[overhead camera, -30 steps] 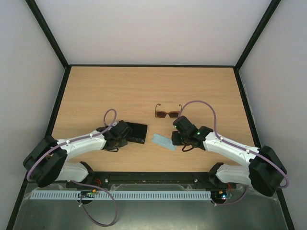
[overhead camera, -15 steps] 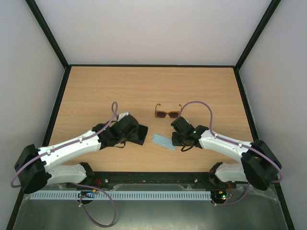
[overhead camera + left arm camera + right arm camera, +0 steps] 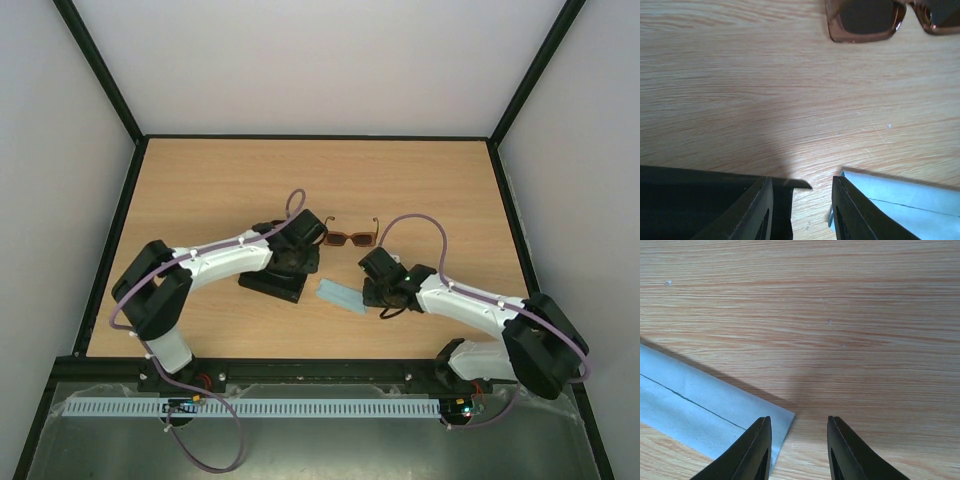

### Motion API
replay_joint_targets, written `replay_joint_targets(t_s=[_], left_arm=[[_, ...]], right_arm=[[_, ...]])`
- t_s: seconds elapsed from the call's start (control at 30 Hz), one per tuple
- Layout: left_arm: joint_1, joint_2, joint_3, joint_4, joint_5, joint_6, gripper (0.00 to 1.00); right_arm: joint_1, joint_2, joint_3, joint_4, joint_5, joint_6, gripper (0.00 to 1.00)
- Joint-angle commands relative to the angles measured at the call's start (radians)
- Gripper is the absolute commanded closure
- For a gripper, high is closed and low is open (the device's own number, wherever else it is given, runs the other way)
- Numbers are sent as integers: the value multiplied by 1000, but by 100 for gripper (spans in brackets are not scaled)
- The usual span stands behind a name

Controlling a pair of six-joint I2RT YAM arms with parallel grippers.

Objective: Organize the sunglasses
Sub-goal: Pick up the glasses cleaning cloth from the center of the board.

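Occupying most of the overhead view: wooden table [image 3: 200, 190], bearing everything below. Left arm [image 3: 215, 262] reaches across the table toward its middle; right arm [image 3: 470, 305] angles in from the opposite side. Black case [image 3: 272, 283] lies beneath the left wrist; whether its lid is up cannot be told from above. Pale blue cloth [image 3: 337, 296] lies flat between the case and the right gripper [image 3: 376, 268], close to the case but not touching it. Sunglasses [image 3: 350, 238], brown frame and dark lenses, sit on bare wood just beyond the cloth, thin arms pointing toward the far edge. Left gripper [image 3: 306, 236] is just beside the frame's left end, fingers parted and empty. Right gripper hangs at the cloth's corner, fingers likewise parted, nothing between them. Handling note: the step in hand appears to be the left gripper's approach to the sunglasses. It is best done by closing on the frame rim or bridge rather than a lens, squarely and gently, since a light frame may skid on smooth wood. Tally: table, one; arms, two; case, one; cloth, one; sunglasses, one pair; grippers, two.
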Motion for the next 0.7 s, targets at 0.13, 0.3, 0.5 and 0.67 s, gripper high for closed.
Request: replay_joint_targets(t_s=[0.13, 0.3, 0.5, 0.67], left_arm=[[-17, 59, 54, 35, 77, 66, 68], [-33, 121, 98, 19, 83, 89, 70], [-45, 161, 113, 5, 94, 108, 71], [-56, 176, 107, 12, 120, 115, 71]], right_arm=[[-17, -19, -41, -20, 7, 25, 70], [-20, -3, -41, -1, -9, 23, 71], [-19, 20, -35, 14, -20, 16, 71], [-19, 42, -25, 28, -31, 11, 71]])
